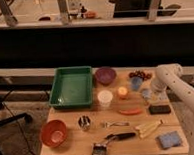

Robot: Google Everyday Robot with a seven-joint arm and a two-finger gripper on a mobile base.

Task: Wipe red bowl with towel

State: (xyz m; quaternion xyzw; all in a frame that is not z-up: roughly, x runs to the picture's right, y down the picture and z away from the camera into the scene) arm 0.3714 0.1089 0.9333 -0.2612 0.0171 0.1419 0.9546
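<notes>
Claw (153,95) just beside towel (145,93)

Towel (144,93) partly behind adjacent gripper (154,95); arm (192,108) cut off at right edge

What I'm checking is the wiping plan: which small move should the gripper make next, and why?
Probably lower the gripper onto the towel and close on it: it hangs open just beside the towel on the right, holding nothing, while the red bowl sits far off at the front left.
</notes>
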